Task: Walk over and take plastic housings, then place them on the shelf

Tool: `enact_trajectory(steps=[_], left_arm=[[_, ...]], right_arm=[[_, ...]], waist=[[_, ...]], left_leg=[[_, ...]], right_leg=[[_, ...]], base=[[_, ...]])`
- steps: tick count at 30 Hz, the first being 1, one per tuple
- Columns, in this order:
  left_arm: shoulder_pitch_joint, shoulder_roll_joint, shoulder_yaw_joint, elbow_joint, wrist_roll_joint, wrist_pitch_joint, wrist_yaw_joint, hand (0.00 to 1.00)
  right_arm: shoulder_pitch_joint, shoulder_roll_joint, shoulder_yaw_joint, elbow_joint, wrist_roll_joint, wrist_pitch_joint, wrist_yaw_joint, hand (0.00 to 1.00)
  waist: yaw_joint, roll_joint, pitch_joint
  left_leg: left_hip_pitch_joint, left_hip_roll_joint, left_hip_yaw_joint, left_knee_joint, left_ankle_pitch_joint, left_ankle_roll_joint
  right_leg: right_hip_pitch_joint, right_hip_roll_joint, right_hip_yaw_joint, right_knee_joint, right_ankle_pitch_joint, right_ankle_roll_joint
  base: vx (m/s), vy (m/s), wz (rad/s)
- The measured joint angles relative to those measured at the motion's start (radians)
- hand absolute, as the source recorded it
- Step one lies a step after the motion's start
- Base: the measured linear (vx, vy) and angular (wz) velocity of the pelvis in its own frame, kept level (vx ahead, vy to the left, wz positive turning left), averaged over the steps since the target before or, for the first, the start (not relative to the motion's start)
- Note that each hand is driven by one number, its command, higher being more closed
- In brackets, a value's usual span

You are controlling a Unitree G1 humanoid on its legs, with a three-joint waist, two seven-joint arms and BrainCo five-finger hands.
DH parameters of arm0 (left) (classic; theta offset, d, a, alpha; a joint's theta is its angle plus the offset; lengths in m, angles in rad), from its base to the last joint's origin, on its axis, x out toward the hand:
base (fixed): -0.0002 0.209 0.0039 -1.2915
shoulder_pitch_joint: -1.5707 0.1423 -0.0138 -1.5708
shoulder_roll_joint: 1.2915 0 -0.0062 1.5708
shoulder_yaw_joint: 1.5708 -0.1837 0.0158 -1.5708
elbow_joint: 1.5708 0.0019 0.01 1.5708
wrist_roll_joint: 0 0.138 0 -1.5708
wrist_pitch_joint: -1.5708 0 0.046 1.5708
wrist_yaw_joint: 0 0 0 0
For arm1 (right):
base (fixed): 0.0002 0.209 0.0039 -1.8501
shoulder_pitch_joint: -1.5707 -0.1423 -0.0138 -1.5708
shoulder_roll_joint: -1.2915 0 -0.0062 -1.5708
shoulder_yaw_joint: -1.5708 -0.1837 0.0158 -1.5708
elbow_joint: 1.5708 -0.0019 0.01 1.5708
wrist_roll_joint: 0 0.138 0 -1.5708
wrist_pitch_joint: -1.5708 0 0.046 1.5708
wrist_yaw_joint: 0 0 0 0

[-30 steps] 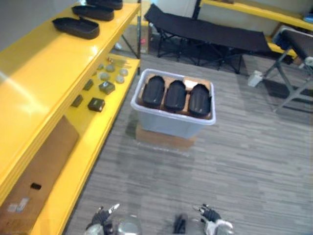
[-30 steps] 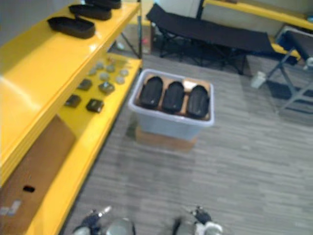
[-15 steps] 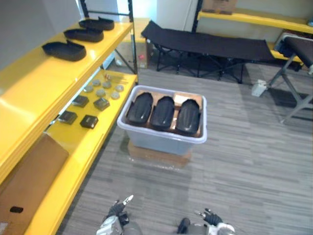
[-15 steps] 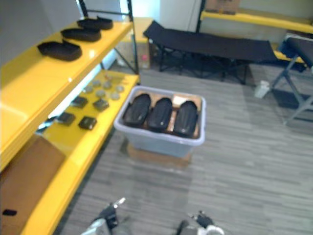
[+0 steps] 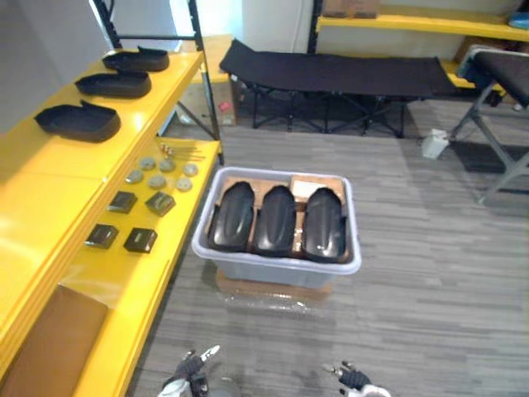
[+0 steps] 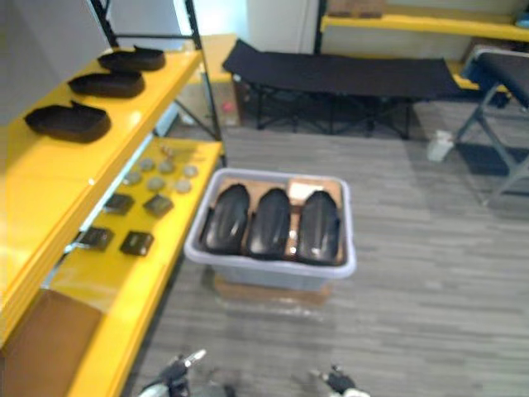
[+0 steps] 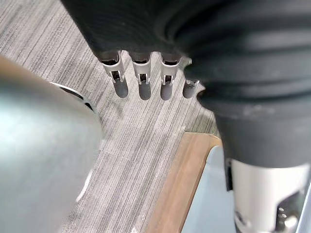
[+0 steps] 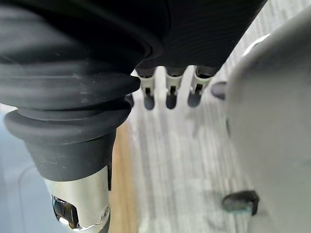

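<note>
Nearer now, plastic housings (image 5: 275, 219) sit in the bin (image 5: 277, 271), well beyond left hand (image 5: 193, 383) and right hand (image 5: 355, 380), fingers (image 7: 144, 83) straight, empty.

Three black housings (image 5: 275, 218) in one grey bin (image 5: 277, 266), three on the shelf (image 5: 50, 184), four dark blocks (image 5: 122, 201), six discs (image 5: 156, 180).

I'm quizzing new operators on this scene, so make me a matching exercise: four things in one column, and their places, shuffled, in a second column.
Things:
1. bin
2. cot
3. discs
4. loose housings

Places:
A. top shelf
B. on a brown board on the floor
C. lower shelf
D. far end of the room, past the bin

Pairs: 1-B, 2-D, 3-C, 4-A
</note>
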Motion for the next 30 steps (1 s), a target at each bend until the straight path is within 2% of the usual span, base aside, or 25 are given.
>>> enact_trajectory(steps=[4, 6, 9, 11, 14, 15, 16, 17, 18, 21, 23, 26, 29, 30], left_arm=[[0.004, 0.010, -0.050, 0.002, 0.000, -0.015, 0.009, 0.00], [0.005, 0.019, -0.080, 0.002, 0.000, -0.016, 0.014, 0.00], [0.005, 0.044, -0.134, 0.006, -0.004, -0.010, 0.014, 0.00], [0.004, 0.056, -0.170, 0.013, 0.005, 0.006, 0.016, 0.00], [0.001, 0.089, -0.219, 0.012, -0.001, 0.023, 0.045, 0.00], [-0.003, 0.095, -0.219, 0.011, -0.013, 0.031, 0.050, 0.00], [-0.004, 0.100, -0.219, 0.014, -0.027, 0.033, 0.053, 0.00], [-0.013, 0.110, -0.219, 0.030, -0.038, 0.035, 0.055, 0.00], [-0.027, 0.126, -0.225, 0.035, -0.034, 0.035, 0.055, 0.00], [-0.028, 0.118, -0.224, 0.034, -0.033, 0.035, 0.074, 0.00], [-0.028, 0.116, -0.224, 0.037, -0.033, 0.035, 0.076, 0.00], [-0.030, 0.087, -0.236, 0.036, 0.015, 0.034, 0.075, 0.00], [-0.030, 0.082, -0.247, 0.034, 0.014, 0.032, 0.075, 0.00], [-0.030, 0.087, -0.281, 0.033, 0.014, 0.030, 0.074, 0.00]], right_arm=[[0.002, -0.003, 0.003, 0.007, -0.024, -0.016, 0.003, 0.00], [0.001, -0.002, 0.015, 0.007, -0.077, -0.034, 0.008, 0.00], [-0.002, -0.004, 0.083, 0.007, -0.161, -0.083, 0.026, 0.00], [-0.011, -0.009, 0.129, 0.006, -0.177, -0.118, 0.027, 0.00], [-0.014, 0.004, 0.182, 0.005, -0.195, -0.155, 0.031, 0.00], [-0.014, 0.005, 0.205, 0.003, -0.205, -0.168, 0.037, 0.00], [-0.016, 0.006, 0.220, 0.001, -0.221, -0.177, 0.041, 0.00], [-0.022, 0.005, 0.255, -0.004, -0.250, -0.198, 0.047, 0.00], [-0.032, 0.003, 0.307, -0.003, -0.283, -0.215, 0.049, 0.00], [-0.051, -0.008, 0.388, -0.002, -0.323, -0.233, 0.049, 0.00], [-0.053, -0.010, 0.425, -0.005, -0.339, -0.252, 0.045, 0.00], [-0.060, -0.055, 0.472, -0.040, -0.348, -0.280, 0.039, 0.00], [-0.029, -0.105, 0.574, -0.152, -0.345, -0.315, 0.057, 0.00], [-0.010, -0.141, 0.642, -0.283, -0.338, -0.354, 0.084, 0.00]], waist=[[-0.012, 0.002, -0.002], [-0.014, -0.003, -0.004], [-0.021, -0.021, -0.009], [-0.032, -0.022, -0.009], [-0.047, -0.052, -0.010], [-0.047, -0.046, -0.004], [-0.048, -0.049, -0.004], [-0.050, -0.065, 0.001], [-0.048, -0.097, 0.013], [-0.036, -0.085, 0.017], [-0.038, -0.081, 0.020], [-0.052, -0.046, 0.017], [-0.049, -0.036, 0.014], [-0.050, -0.039, 0.012]], left_leg=[[-0.001, -0.005, -0.025, -0.027, 0.001, 0.001], [0.007, -0.010, -0.027, -0.042, 0.002, 0.002], [0.015, -0.017, -0.040, -0.054, 0.003, 0.003], [0.012, -0.006, -0.070, -0.055, 0.011, 0.016], [0.015, 0.018, -0.129, -0.049, 0.011, 0.016], [0.013, 0.039, -0.145, -0.048, 0.011, 0.016], [0.013, 0.045, -0.152, -0.047, 0.011, 0.016], [0.013, 0.045, -0.162, -0.047, 0.011, 0.016], [0.016, 0.014, -0.185, -0.050, 0.010, 0.014], [0.011, 0.005, -0.187, -0.067, 0.024, 0.002], [0.013, -0.009, -0.191, -0.090, 0.041, -0.004], [0.019, 0.004, -0.227, -0.165, 0.100, -0.017], [0.034, 0.020, -0.239, -0.205, 0.123, -0.024], [0.037, 0.023, -0.238, -0.214, 0.128, -0.026]], right_leg=[[0.007, 0.002, -0.037, -0.011, 0.000, 0.000], [0.011, 0.002, -0.040, -0.016, 0.000, 0.000], [0.012, 0.000, -0.043, 0.002, 0.001, 0.001], [-0.029, -0.003, -0.034, 0.109, 0.002, 0.000], [-0.058, -0.003, -0.014, 0.235, 0.016, -0.019], [-0.088, 0.004, -0.002, 0.288, -0.009, -0.028], [-0.089, 0.023, 0.016, 0.262, -0.053, -0.022], [-0.083, 0.050, 0.033, 0.185, -0.056, -0.026], [-0.084, 0.044, 0.011, 0.131, 0.009, -0.038], [-0.053, 0.052, 0.008, 0.048, 0.002, -0.028], [-0.039, 0.047, -0.005, 0.015, -0.031, -0.008], [-0.043, 0.067, -0.044, 0.015, -0.042, -0.016], [-0.037, 0.079, -0.056, 0.017, -0.043, -0.020], [-0.039, 0.085, -0.056, 0.017, -0.042, -0.021]], base=[[0.09, -0.017, 0.17], [0.05, 0.008, 0.03], [0.03, 0.017, 0.09], [0.00, 0.054, 0.36], [0.01, 0.037, 0.50], [0.02, -0.006, 0.32], [0.01, 0.006, 0.33], [-0.05, -0.025, 0.41], [-0.06, -0.055, 0.37], [-0.05, -0.074, 0.04], [-0.09, -0.113, 0.06], [-0.07, -0.100, 0.33], [-0.02, -0.052, 0.14], [-0.01, -0.041, -0.02]])
